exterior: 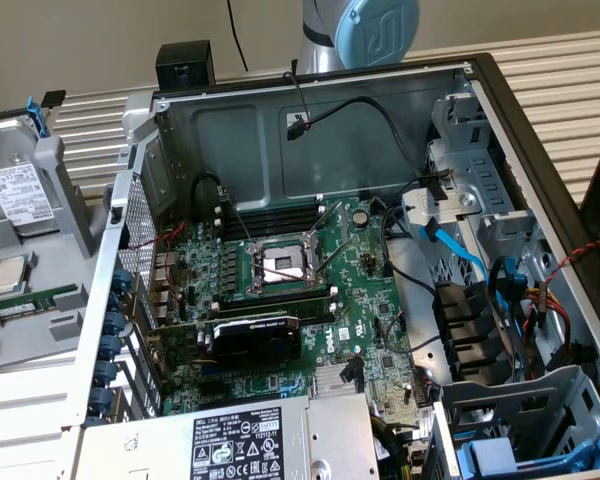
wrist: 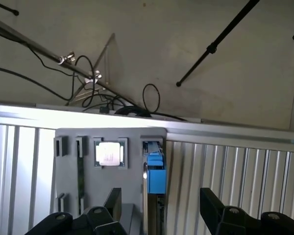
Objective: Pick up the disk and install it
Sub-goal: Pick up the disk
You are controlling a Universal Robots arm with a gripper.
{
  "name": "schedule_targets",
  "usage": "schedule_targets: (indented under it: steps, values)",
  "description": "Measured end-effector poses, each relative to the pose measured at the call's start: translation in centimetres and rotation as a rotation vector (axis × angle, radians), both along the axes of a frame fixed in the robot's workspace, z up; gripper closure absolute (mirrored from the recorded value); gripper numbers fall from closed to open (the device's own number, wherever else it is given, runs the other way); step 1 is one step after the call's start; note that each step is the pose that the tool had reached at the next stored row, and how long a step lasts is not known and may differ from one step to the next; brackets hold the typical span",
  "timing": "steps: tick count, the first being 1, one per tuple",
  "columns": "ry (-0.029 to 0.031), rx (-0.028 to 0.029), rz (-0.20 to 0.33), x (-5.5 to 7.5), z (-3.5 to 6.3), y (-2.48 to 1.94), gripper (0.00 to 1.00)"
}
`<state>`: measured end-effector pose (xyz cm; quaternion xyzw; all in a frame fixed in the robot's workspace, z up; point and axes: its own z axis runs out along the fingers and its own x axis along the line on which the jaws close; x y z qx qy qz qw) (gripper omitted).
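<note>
The gripper (wrist: 160, 193) sits closest to the wrist camera, its two black fingers (wrist: 113, 203) spread wide apart and holding nothing. Beyond them, in line with the gap between them and not touched by either, the disk (wrist: 156, 175) stands on edge in a slot of a grey holder (wrist: 132, 142), its blue carrier frame facing the camera. In the exterior view the disk (exterior: 15, 195) stands upright in the same holder (exterior: 65, 190) at that view's left, outside the computer case (exterior: 540, 160), with its white label showing. A square silver processor chip (wrist: 109, 153) lies in a pocket just beside the disk, and a memory stick (wrist: 81, 171) sits in a slot further along.

The holder and the case rest on a ribbed aluminium table (wrist: 235, 176). Past the table's edge is a pale plain surface crossed by black cables (wrist: 149, 98) and thin dark stand legs (wrist: 220, 41).

The case is open, showing the motherboard (exterior: 280, 265) and the power supply (exterior: 250, 440).

The arm (exterior: 365, 30) rises behind the case's far wall, a silver link with a light blue joint cap
</note>
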<state>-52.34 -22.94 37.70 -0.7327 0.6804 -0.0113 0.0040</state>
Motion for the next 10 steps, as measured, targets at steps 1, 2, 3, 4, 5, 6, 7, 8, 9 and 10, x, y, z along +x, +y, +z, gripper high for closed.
schedule_targets:
  steps: [1,2,3,4,5,6,7,8,9,10]
  values:
    - [0.0,0.0004,-0.003,0.0,-0.19,-0.03,0.26]
    - [0.0,0.0008,-0.005,0.1,-0.36,-0.06,0.26]
    - [0.0002,0.0012,-0.007,0.1,-0.54,-0.08,0.26]
    - [0.0004,0.0013,-0.008,0.2,-0.68,-0.11,0.26]
    - [0.0004,0.0013,-0.009,0.2,-0.8,-0.11,0.26]
    - [0.001,0.0014,-0.011,0.3,-0.92,-0.13,0.26]
    - [0.0017,0.0015,-0.012,0.3,-1.05,-0.14,0.26]
    - [0.0035,0.0016,-0.012,0.4,-1.17,-0.16,0.26]
    - [0.0052,0.0018,-0.012,0.5,-1.3,-0.17,0.26]
    - [0.0067,0.0021,-0.012,0.6,-1.45,-0.17,0.26]
